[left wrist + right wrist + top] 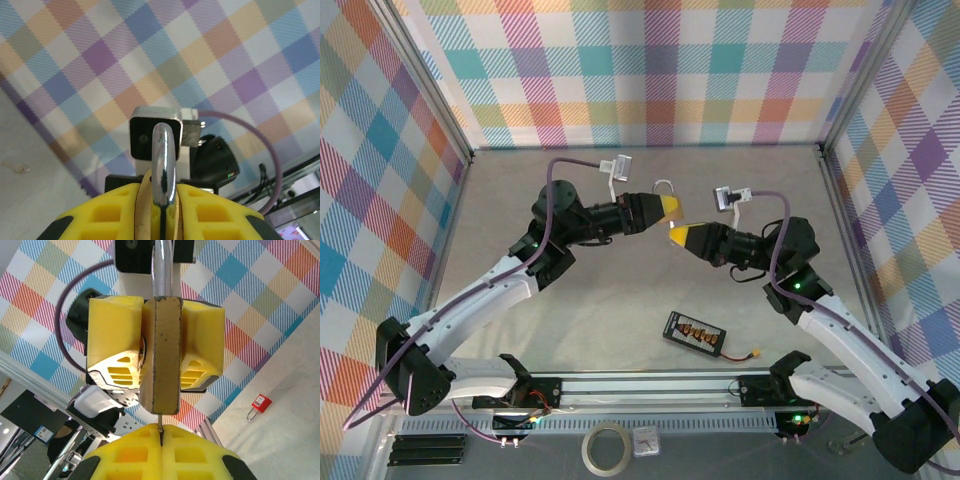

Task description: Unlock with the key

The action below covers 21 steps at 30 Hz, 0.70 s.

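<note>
Over the middle of the counter (pixel 610 310), top view: left tool (pixel 670 207) and right tool (pixel 676 234) meet tip to tip. The padlock (pixel 665 186) sits in the left tool, its steel loop sticking out toward the back wall. Near the front edge lies a black board (pixel 694 333) w/ orange plugs. A tape roll (pixel 605 448) sits on the near side of the rail, betw. the arm bases.

Left wrist view: yellow fingers (pixel 115 210) clamped on the padlock, loop upright betw. them, seen edge-on.

Right wrist view: right tool's fingers pressed together on the key (pixel 160 426). Its thin blade runs up into the bottom of the padlock's brass body, which the left tool grips on both sides. A red lock (pixel 259 405) lies on the counter, well apart at right.
</note>
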Each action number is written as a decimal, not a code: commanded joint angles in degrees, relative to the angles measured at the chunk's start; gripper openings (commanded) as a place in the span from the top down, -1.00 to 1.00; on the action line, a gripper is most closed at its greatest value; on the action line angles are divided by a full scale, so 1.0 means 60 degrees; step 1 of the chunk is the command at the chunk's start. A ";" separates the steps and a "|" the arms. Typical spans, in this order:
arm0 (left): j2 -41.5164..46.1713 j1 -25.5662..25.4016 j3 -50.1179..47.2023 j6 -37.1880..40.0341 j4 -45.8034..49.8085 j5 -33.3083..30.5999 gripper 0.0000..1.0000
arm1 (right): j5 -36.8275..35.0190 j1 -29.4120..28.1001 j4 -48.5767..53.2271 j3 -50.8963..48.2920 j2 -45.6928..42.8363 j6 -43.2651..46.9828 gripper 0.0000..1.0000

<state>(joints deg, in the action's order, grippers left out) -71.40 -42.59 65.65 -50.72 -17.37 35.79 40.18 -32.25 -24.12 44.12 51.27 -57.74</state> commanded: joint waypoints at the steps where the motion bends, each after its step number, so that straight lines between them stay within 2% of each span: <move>1: 0.0378 -0.0190 0.0708 0.1376 0.2447 0.0739 1.00 | -0.0354 0.0072 0.0254 0.0324 -0.0157 0.0521 1.00; 6: 0.0442 -0.0197 0.0770 0.1566 0.2853 0.0548 1.00 | -0.0435 0.0072 0.0294 0.0478 -0.0053 0.0588 1.00; 11: 0.0083 -0.0493 0.0209 0.0193 0.0548 0.0586 1.00 | -0.0742 0.0058 -0.1672 -0.0095 0.0355 -0.0348 1.00; 17: -0.0418 -0.0814 -0.0137 -0.0137 -0.0239 0.0679 1.00 | -0.1042 0.0099 -0.1930 -0.0074 0.0421 -0.0292 1.00; 21: -0.0305 -0.0815 -0.0226 -0.0035 -0.0099 0.0710 1.00 | -0.1043 0.0218 -0.2298 -0.0050 0.0623 -0.0351 1.00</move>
<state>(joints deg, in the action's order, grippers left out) -72.95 -43.86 65.80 -49.58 -17.17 33.15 39.13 -31.44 -29.82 43.07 53.58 -59.55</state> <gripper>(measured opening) 0.195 0.064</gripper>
